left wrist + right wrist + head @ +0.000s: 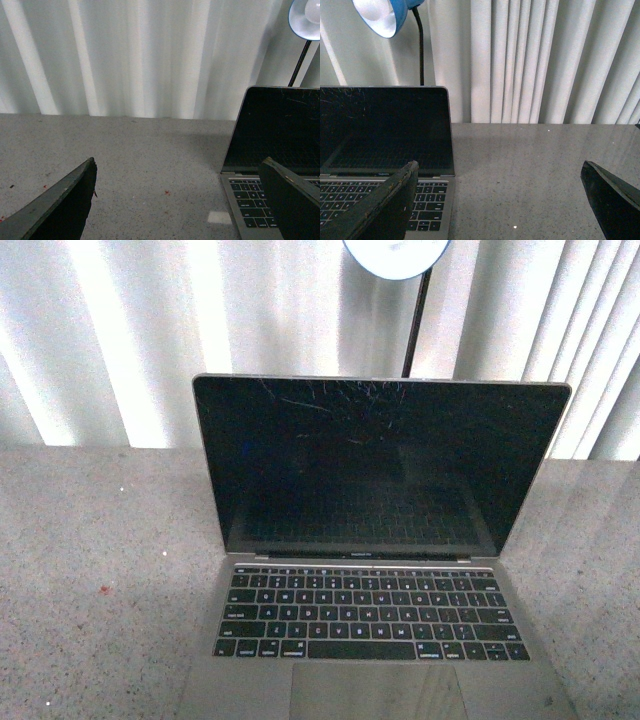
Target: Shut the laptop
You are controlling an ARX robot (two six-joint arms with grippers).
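Note:
The laptop [375, 540] stands open in the middle of the grey table [90, 570], its scratched black screen upright and dark, black keys and trackpad toward me. Neither arm shows in the front view. My left gripper [177, 200] hangs open over bare table beside the laptop [265, 150], one finger in front of its keyboard edge. My right gripper [500, 200] is open too, on the laptop's [385, 135] other side, with one finger over its keyboard corner and nothing held.
A blue desk lamp [398, 255] on a black stalk rises behind the screen. White curtains [120, 330] close off the back of the table. Speckled tabletop extends on both sides of the laptop.

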